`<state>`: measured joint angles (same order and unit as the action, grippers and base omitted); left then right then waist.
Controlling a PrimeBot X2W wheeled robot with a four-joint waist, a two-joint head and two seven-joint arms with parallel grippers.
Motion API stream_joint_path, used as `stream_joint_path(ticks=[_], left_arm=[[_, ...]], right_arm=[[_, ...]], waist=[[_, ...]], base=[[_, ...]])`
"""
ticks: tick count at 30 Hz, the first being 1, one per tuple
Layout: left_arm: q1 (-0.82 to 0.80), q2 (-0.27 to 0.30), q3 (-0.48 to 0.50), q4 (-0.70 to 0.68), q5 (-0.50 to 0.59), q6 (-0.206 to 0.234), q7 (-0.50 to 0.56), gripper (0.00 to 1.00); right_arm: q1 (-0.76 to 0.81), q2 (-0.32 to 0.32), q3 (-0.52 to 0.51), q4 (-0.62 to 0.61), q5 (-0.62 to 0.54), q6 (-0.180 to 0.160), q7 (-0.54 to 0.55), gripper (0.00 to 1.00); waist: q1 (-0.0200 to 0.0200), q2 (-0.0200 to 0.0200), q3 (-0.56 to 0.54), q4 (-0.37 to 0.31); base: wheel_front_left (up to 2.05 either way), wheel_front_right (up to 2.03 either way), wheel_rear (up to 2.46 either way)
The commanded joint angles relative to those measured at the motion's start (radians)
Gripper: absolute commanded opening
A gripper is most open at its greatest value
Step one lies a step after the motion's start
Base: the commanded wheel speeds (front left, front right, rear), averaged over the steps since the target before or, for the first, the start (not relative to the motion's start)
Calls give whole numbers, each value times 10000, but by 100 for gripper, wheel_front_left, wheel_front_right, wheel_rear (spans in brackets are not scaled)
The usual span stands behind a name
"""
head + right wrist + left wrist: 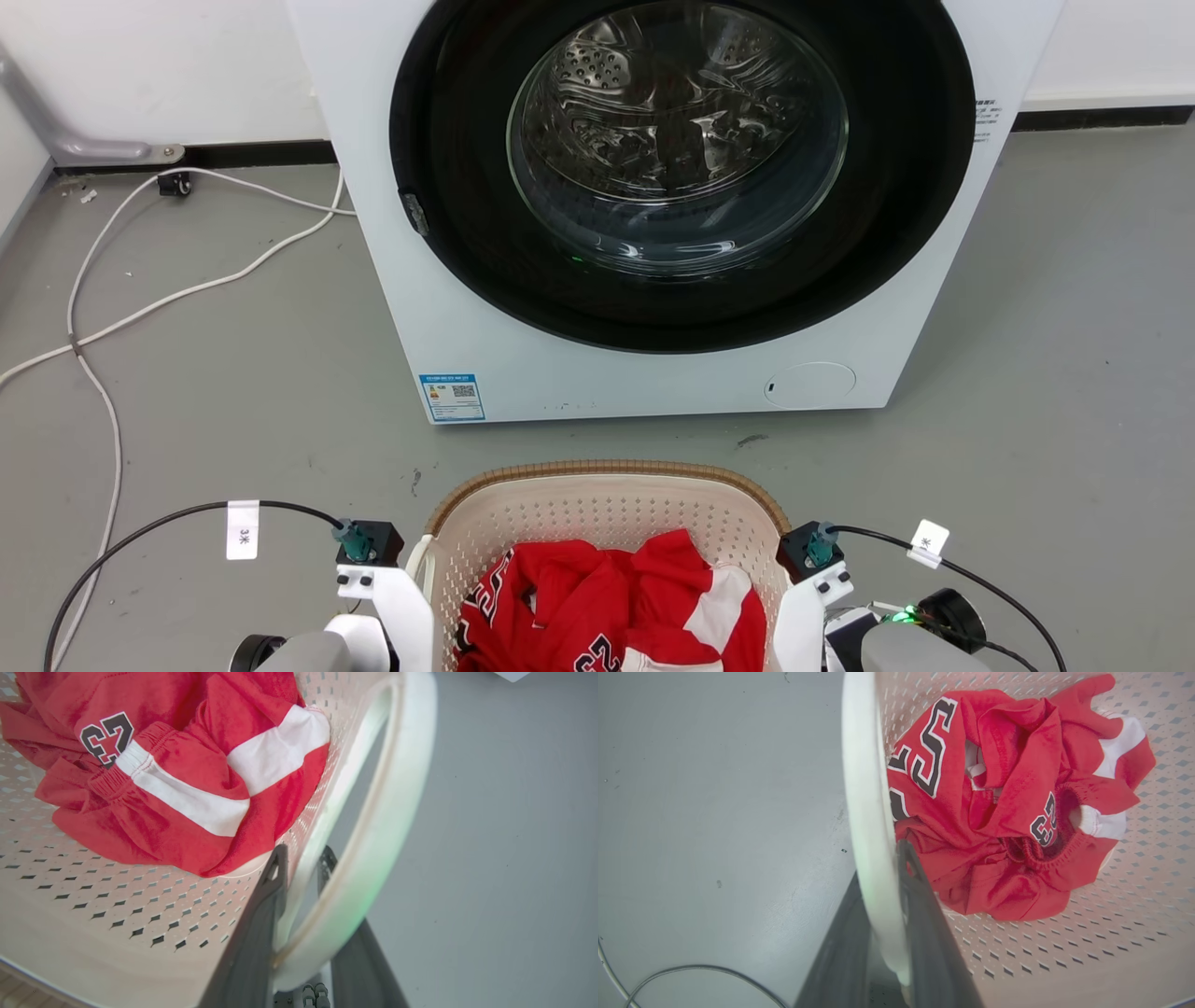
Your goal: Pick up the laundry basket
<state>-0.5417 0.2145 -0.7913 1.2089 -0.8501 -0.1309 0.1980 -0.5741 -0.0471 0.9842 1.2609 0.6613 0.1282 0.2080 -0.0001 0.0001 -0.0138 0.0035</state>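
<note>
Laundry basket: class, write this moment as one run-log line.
left end effector: shut on laundry basket handle | right end effector: shut on other handle | contents: red clothes | ahead: washing machine

Ahead blocked by the washing machine (467, 317)
It stands near the laundry basket (607, 471); open floor (1027, 373) at right, a white cable (75, 343) trailing at left.

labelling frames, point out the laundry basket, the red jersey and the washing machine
laundry basket (607, 468): head view, on the brown woven rim at its far edge
red jersey (569, 583): head view, on the crumpled red cloth inside the basket
washing machine (653, 383): head view, on its white front panel below the door
</note>
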Motion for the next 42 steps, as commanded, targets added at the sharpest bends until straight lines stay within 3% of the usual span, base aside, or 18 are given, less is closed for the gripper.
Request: stream_joint_path(ticks=[1,42], left_arm=[[-54,187,-19,9,-36,18,-153,0],[-325,263,-1019,199,-1046,17,-483,0]], right_arm=[[9,-71,142,64,9,46,-12,0],[-251,-97,1256,233,1126,46,-260,0]], waist=[[1,-1,1,-4],[1,-1,90,-23]], base=[[0,0,0],[0,0,0]])
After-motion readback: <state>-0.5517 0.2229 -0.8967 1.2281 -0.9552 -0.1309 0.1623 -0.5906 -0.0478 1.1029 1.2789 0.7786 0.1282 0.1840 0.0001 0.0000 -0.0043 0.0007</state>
